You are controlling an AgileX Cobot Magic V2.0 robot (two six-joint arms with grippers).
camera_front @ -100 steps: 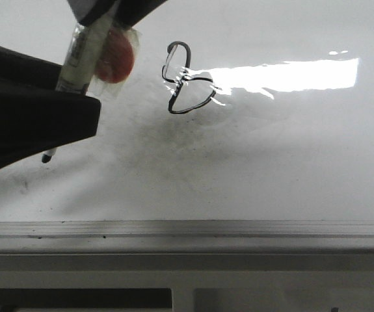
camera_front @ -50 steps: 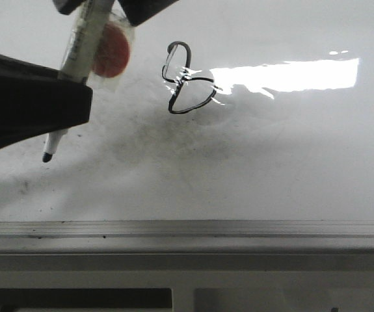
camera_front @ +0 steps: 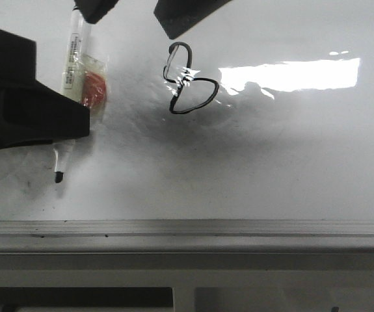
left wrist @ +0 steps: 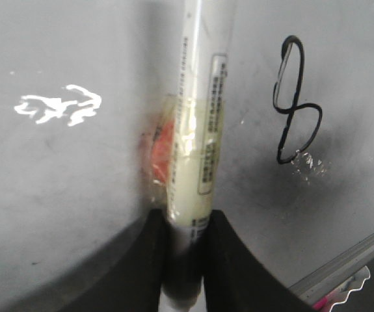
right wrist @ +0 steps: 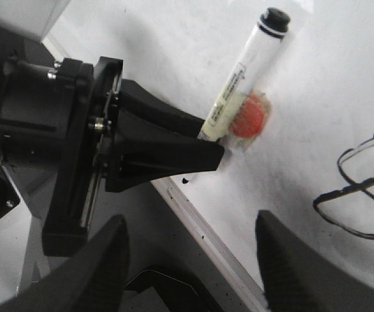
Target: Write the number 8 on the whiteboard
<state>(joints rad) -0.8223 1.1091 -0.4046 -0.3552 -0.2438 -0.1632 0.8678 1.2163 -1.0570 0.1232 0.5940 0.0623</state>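
The writing step appears complete: the number 8 (camera_front: pixel 188 79) stands finished in the upper centre of the front view, on the whiteboard (camera_front: pixel 291 162). The remaining step is judged to be setting the marker down; the next move calls for laying it on the board at the upper left, letting go and withdrawing the empty grippers.

Left hand (left wrist: pixel 187 234): fingers closed on the marker (left wrist: pixel 200 123), gripping the barrel near its tip end. An orange-red disc under clear tape is fixed to the barrel. In the front view the marker (camera_front: pixel 69 97) sits at the upper left, tip pointing down the frame, well apart from the figure. Whether the tip touches the board cannot be told.

Right hand (right wrist: pixel 193 253): fingers spread wide, holding nothing.

The figure is a thin black line, lopsided, with a narrow upper loop and a wider lower loop. The board surface is glossy, with grey smudging around the figure and a bright reflection to its right. A grey frame edge (camera_front: pixel 187 229) runs along the lower part of the frame.
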